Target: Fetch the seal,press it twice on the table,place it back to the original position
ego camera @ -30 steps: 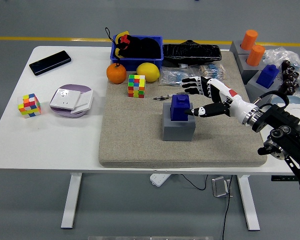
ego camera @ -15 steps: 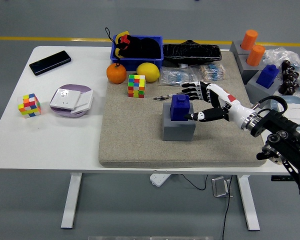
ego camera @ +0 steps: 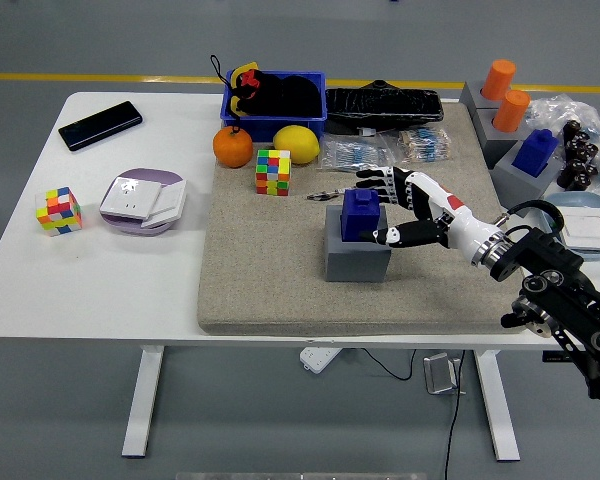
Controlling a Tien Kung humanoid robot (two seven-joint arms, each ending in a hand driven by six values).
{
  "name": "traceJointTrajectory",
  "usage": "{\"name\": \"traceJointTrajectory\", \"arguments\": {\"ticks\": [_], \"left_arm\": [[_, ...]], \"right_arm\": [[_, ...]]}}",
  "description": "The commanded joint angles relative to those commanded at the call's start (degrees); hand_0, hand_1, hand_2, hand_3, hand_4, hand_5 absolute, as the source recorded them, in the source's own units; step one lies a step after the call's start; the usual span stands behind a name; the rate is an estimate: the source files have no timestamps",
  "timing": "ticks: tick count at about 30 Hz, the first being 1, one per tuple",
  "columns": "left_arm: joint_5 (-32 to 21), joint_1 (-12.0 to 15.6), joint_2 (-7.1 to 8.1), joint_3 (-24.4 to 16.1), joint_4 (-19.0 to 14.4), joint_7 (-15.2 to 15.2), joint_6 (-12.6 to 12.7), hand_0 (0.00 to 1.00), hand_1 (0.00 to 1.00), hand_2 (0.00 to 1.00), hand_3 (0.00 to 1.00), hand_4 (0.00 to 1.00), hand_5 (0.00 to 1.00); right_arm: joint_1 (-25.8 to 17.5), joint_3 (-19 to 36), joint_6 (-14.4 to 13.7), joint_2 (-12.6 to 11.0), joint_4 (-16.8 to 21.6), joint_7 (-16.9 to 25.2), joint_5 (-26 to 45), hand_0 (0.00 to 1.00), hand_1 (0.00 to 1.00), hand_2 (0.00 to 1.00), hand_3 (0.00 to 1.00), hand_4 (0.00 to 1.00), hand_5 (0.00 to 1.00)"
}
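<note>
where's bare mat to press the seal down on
Free: the mat's near-left stretch, bordered by the rubik's cube behind and the grey holder to the right. Also the front strip below the holder. Crowded: the far edge, with orange, lemon, blue bin and packets, and the mat's middle, where the right robot hand brackets the blue seal.

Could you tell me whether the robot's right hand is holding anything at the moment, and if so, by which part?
Nothing is held yet. The right hand is open around the blue seal, which sits in its grey base.
</note>
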Motion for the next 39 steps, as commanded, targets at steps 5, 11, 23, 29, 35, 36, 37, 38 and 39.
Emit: {"name": "traceJointTrajectory", "arguments": {"ticks": [5, 11, 23, 29, 35, 36, 37, 38, 39], "left_arm": [[0.1, -0.1, -0.08, -0.2, 0.0, 0.0, -0.1, 0.717, 0.691, 0.676, 0.748, 0.666, 0.27], [0.3, -0.1, -0.13, -0.4, 0.0, -0.1, -0.1, 0.718, 0.69, 0.677, 0.748, 0.668, 0.268], [0.2, 0.1, -0.3, -0.6, 0.1, -0.1, -0.4, 0.718, 0.69, 0.678, 0.748, 0.671, 0.267], [0.3, -0.1, -0.29, -0.6, 0.1, -0.1, -0.5, 0.719, 0.69, 0.678, 0.748, 0.672, 0.266], [0.2, -0.1, -0.31, -0.6, 0.1, -0.1, -0.6, 0.719, 0.691, 0.679, 0.748, 0.673, 0.265], [0.2, -0.1, -0.32, -0.6, 0.1, -0.1, -0.6, 0.719, 0.691, 0.679, 0.748, 0.673, 0.265], [0.2, 0.0, -0.33, -0.6, 0.1, -0.1, -0.6, 0.72, 0.691, 0.678, 0.747, 0.674, 0.265], [0.2, 0.0, -0.33, -0.6, 0.1, -0.1, -0.7, 0.72, 0.691, 0.678, 0.747, 0.674, 0.265], [0.2, 0.0, -0.34, -0.6, 0.1, -0.1, -0.7, 0.72, 0.691, 0.678, 0.747, 0.674, 0.265]], "right_arm": [[0.2, -1.0, -1.2, 0.4, -0.1, 1.1, 0.8, 0.768, 0.753, 0.772, 0.794, 0.959, 0.002], [0.7, -1.9, -2.7, 0.7, -0.8, 1.9, 1.1, 0.746, 0.726, 0.753, 0.782, 0.94, 0.002], [0.8, -3.9, -3.6, 0.9, -1.7, 3.1, 1.3, 0.697, 0.667, 0.687, 0.724, 0.89, 0.002], [1.3, -4.6, -4.8, 1.0, -2.6, 4.3, 2.3, 0.669, 0.586, 0.624, 0.672, 0.825, 0.002], [1.7, -6.0, -6.3, 1.1, -3.4, 5.3, 3.7, 0.628, 0.508, 0.522, 0.557, 0.749, 0.002], [1.7, -6.3, -6.4, 1.2, -3.5, 5.5, 4.0, 0.628, 0.508, 0.522, 0.557, 0.749, 0.002], [1.8, -6.6, -6.5, 1.2, -3.6, 5.6, 4.2, 0.585, 0.441, 0.443, 0.481, 0.687, 0.002], [1.9, -6.8, -6.6, 1.2, -3.7, 5.7, 4.3, 0.585, 0.441, 0.443, 0.481, 0.687, 0.002], [1.9, -7.0, -6.6, 1.2, -3.7, 5.8, 4.4, 0.585, 0.441, 0.443, 0.481, 0.687, 0.002]]}}
